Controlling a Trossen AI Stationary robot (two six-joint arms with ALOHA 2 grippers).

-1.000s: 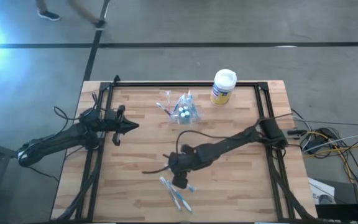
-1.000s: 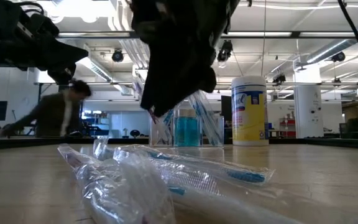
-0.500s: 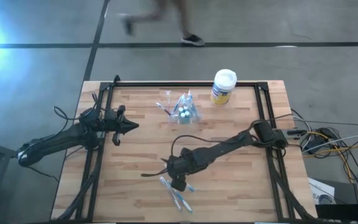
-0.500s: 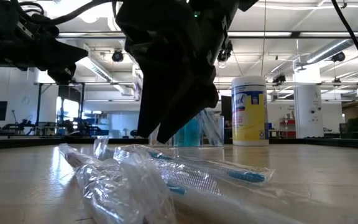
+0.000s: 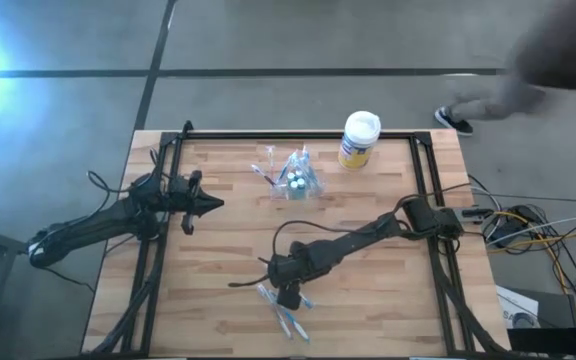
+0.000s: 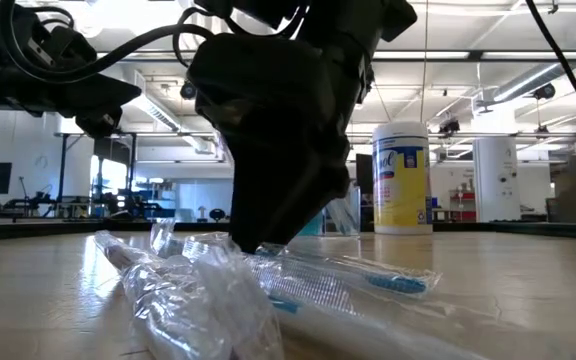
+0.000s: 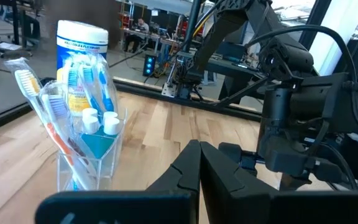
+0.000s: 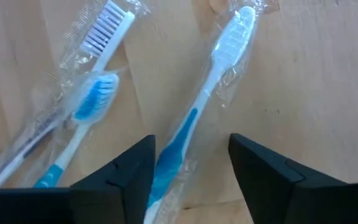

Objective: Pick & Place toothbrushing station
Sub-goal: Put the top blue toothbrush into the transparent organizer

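The see-through cup, with toothbrushes and white-capped tubes standing in it, sits on the table at the far middle; it also shows in the left wrist view. Three plastic-wrapped toothbrushes lie flat near the table's near edge. My right gripper is open and low over them. Its fingers stand on either side of the handle of one blue-white toothbrush; the low view shows it just above the wrappers. My left gripper is shut and empty, held over the table's left side.
A yellow canister with a white lid stands at the far edge, right of the cup. Two other wrapped toothbrushes lie beside the one between my right fingers. A person walks on the floor beyond the table's far right corner.
My right gripper has gone down and a little toward the near edge, onto the wrapped toothbrushes. The toothbrushes have stayed where they were. A person has walked past beyond the far edge.
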